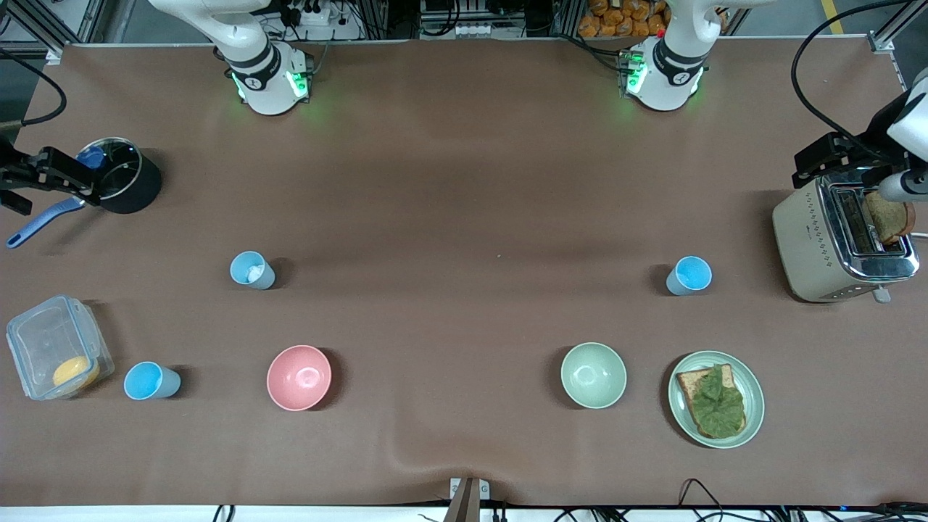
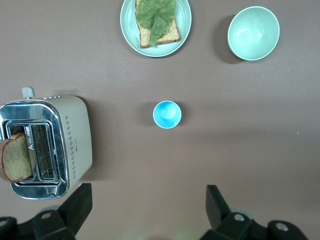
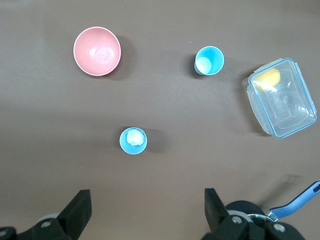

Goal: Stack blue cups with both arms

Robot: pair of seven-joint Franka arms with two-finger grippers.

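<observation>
Three blue cups stand upright and apart on the brown table. One cup [image 1: 252,270] toward the right arm's end has something white inside; it also shows in the right wrist view [image 3: 133,140]. A second cup [image 1: 150,381] stands beside the clear box, nearer the front camera, and shows in the right wrist view [image 3: 209,60]. The third cup [image 1: 689,275] stands beside the toaster and shows in the left wrist view [image 2: 167,114]. My right gripper [image 1: 65,177] [image 3: 146,196] is open and empty, high over the black pot. My left gripper [image 1: 834,156] [image 2: 148,195] is open and empty, high over the table beside the toaster.
A pink bowl [image 1: 299,377], a pale-green bowl [image 1: 593,375] and a plate [image 1: 754,417] with toast and lettuce lie nearest the front camera. A toaster [image 1: 819,239] holding bread stands at the left arm's end. A black pot [image 1: 134,190] and a clear lidded box [image 1: 54,348] are at the right arm's end.
</observation>
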